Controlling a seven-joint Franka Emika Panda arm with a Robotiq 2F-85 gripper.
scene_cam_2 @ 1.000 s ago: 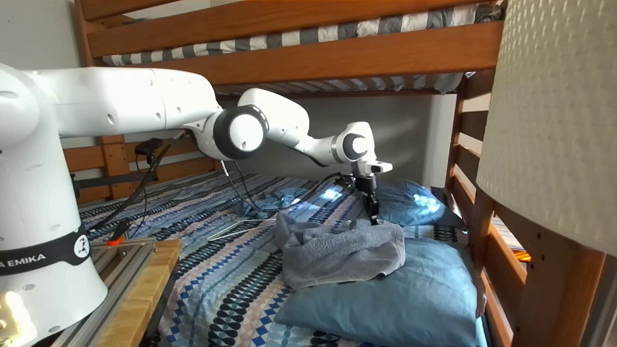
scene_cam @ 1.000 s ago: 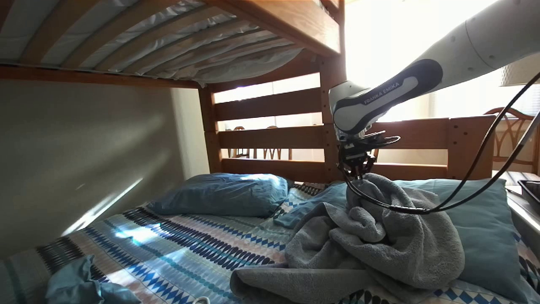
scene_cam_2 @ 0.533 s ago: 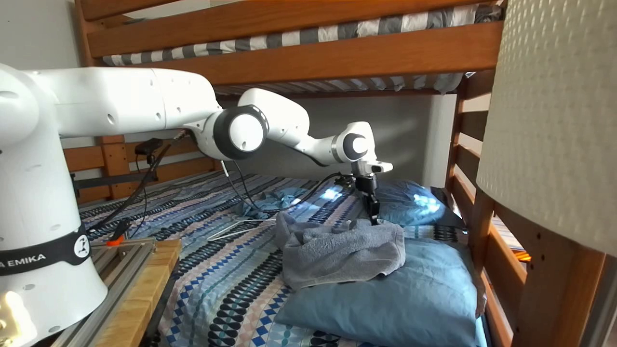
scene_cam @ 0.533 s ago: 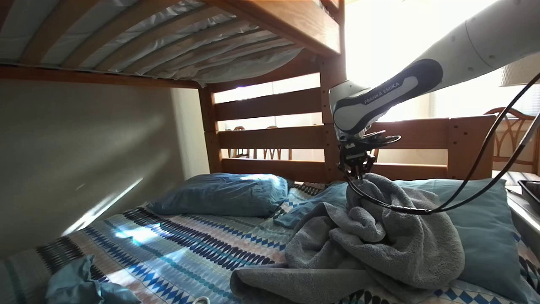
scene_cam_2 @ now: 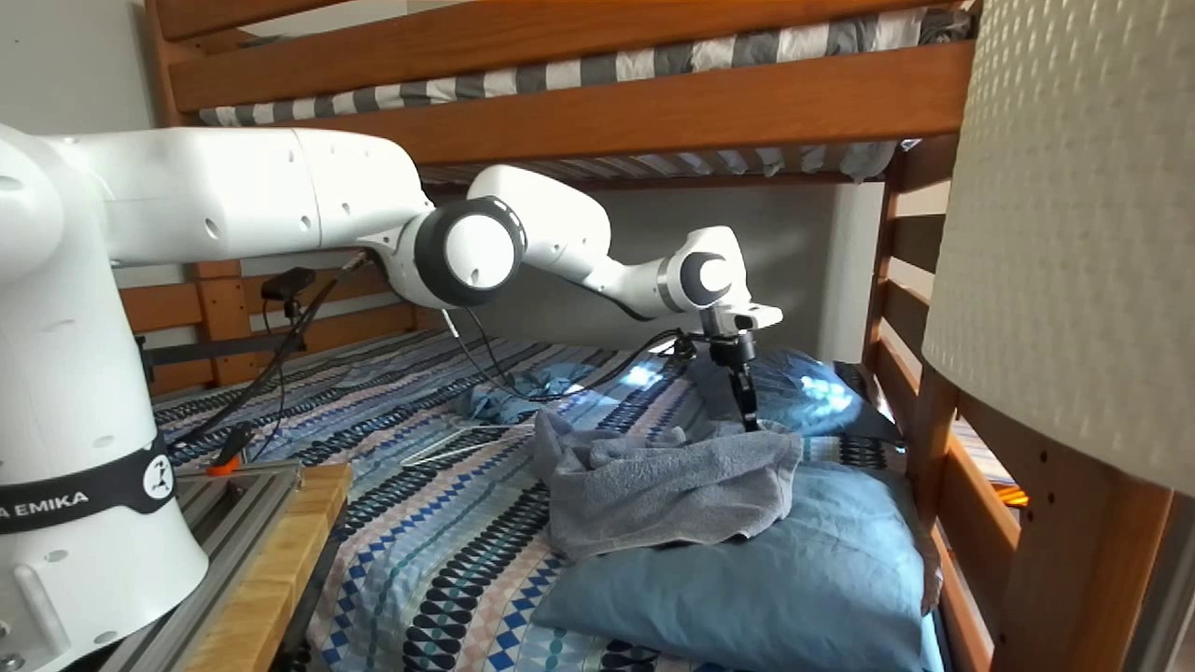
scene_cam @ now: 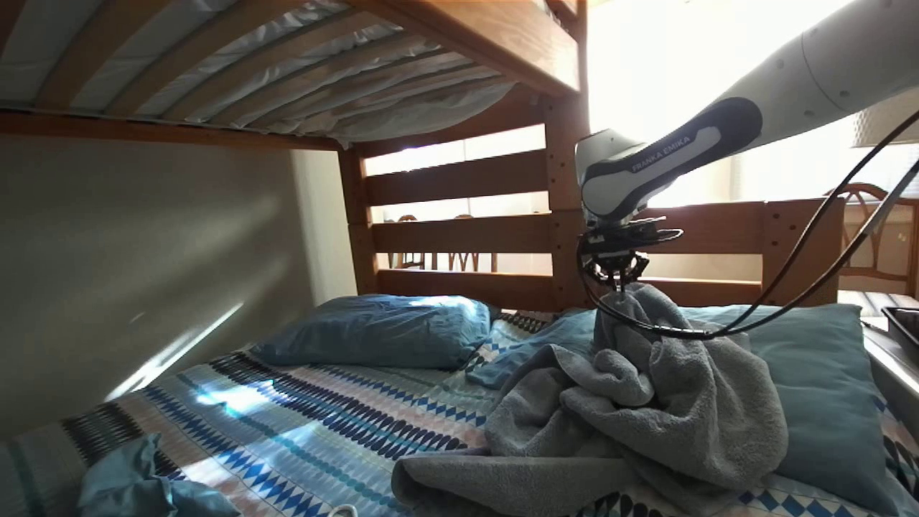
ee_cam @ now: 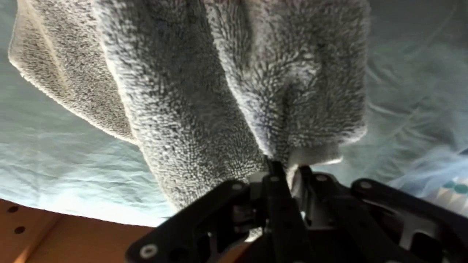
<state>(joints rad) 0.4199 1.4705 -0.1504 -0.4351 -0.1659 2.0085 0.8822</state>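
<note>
a fold of the towel [scene_cam_2: 667, 490] was pinched in the gripper [ee_cam: 290, 167], the rest being heaped over pillow [scene_cam_2: 775, 597] and bed [scene_cam_2: 448, 569], and a slip was feared, since only a thin bit seemed to be caught.

Outstretched arm [scene_cam_2: 481, 250], gripper [ee_cam: 290, 168] pointing down
It stretches from the upright base [scene_cam_2: 89, 392] to the bent wrist [scene_cam_2: 714, 274]; below, the black fingers [ee_cam: 278, 186] stand pinched close together.
</note>
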